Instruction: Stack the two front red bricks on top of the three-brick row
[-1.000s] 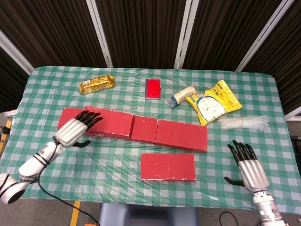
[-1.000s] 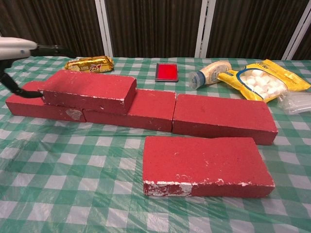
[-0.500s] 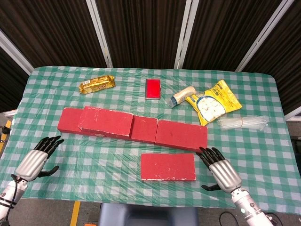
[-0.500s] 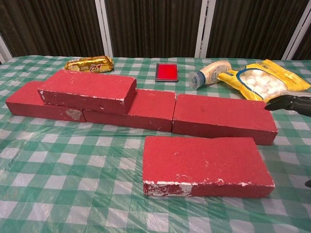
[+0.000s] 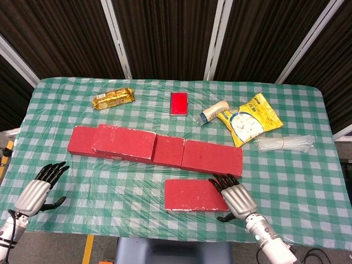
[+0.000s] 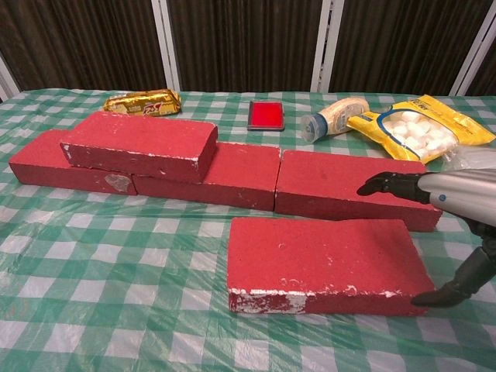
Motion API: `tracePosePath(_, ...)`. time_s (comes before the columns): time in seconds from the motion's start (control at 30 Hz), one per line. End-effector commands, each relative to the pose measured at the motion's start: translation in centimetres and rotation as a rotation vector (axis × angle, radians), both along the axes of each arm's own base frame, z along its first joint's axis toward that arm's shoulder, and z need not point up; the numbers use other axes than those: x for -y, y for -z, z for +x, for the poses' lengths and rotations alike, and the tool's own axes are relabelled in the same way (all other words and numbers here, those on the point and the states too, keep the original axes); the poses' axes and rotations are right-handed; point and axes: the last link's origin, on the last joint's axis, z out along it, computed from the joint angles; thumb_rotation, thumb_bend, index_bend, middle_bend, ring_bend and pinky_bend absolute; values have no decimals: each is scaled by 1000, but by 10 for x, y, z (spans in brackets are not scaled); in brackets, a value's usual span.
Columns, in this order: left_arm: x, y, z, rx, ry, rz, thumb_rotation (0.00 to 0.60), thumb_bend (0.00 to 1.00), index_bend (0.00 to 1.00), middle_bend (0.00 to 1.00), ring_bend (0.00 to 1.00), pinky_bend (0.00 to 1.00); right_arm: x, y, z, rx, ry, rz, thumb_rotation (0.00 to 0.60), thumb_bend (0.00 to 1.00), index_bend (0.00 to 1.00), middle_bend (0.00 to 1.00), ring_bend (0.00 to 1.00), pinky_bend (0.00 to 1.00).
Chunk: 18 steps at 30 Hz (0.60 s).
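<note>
Three red bricks form a row across the table: left (image 5: 81, 140), middle (image 5: 168, 151), right (image 5: 212, 158). A fourth red brick (image 5: 123, 143) (image 6: 139, 144) lies on top, bridging the left and middle ones. One red brick (image 5: 193, 194) (image 6: 325, 261) lies flat in front of the row. My right hand (image 5: 235, 197) (image 6: 457, 198) is at this brick's right end. Its fingers (image 6: 385, 184) are spread above the far edge and its thumb (image 6: 448, 292) is by the near right corner; it grips nothing. My left hand (image 5: 37, 190) hovers open at the table's front left, away from all bricks.
Behind the row lie a gold snack bar (image 5: 113, 99), a small red box (image 5: 179, 103), a tipped bottle (image 5: 213, 113), a yellow bag of white sweets (image 5: 250, 119) and a clear plastic bundle (image 5: 284, 144). A green checked cloth (image 5: 121, 187) covers the table.
My left hand left the stacked brick and drew back to the front left edge. My right hand slid left from the front right corner to the front brick's right end.
</note>
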Motion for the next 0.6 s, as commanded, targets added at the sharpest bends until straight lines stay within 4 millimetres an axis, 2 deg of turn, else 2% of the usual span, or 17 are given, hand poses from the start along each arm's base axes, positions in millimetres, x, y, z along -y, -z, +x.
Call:
tracePosePath(0.03, -1, -1, -1, 6, 0, 0, 600, 319, 0, 0, 0, 0, 2, 8, 12, 2, 12, 35, 527, 162, 0, 0, 0, 0)
tracePosePath(0.6, -2, -3, -2, 25, 6, -14, 600, 318, 0, 0, 0, 0, 24, 46, 25, -32, 101, 58, 528, 161, 0, 0, 0, 0)
